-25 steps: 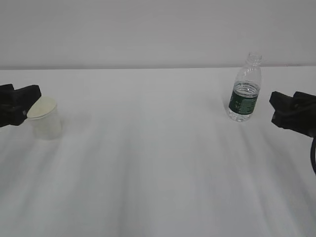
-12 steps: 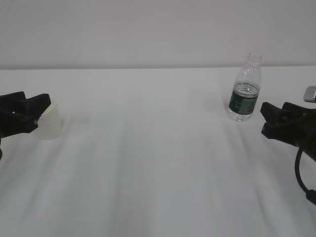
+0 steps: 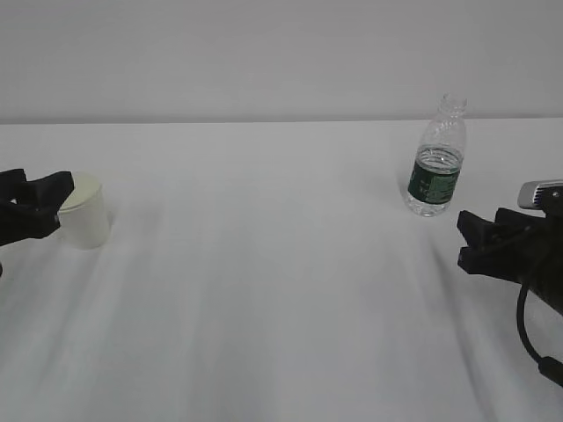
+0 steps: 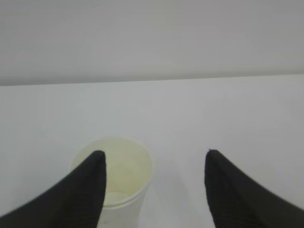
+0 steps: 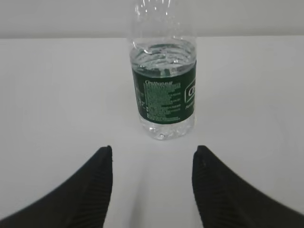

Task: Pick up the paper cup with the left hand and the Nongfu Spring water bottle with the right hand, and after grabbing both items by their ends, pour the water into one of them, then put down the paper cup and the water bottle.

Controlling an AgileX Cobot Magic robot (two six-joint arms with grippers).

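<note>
The white paper cup (image 3: 88,221) stands upright at the table's left; its cream inside (image 4: 126,164) is empty. My left gripper (image 3: 58,200) is open right beside it on the left. In the left wrist view the left fingertip (image 4: 92,178) overlaps the cup's left side, and the cup is left of the gap's middle. The Nongfu Spring water bottle (image 3: 435,167) stands capless at the right, holding water (image 5: 164,54) to just above its green label. My right gripper (image 3: 464,237) is open, below and right of the bottle. In the right wrist view the bottle (image 5: 164,95) stands ahead of the gap, untouched.
The white table (image 3: 264,290) runs back to a plain wall. A wide bare stretch lies between cup and bottle. A grey box (image 3: 541,193) and a black cable (image 3: 528,334) ride on the right arm.
The right gripper has moved left and lower in the exterior view, nearer the bottle's base. The left gripper pushed right over the cup, then drew back left. Cup and bottle stay put.
</note>
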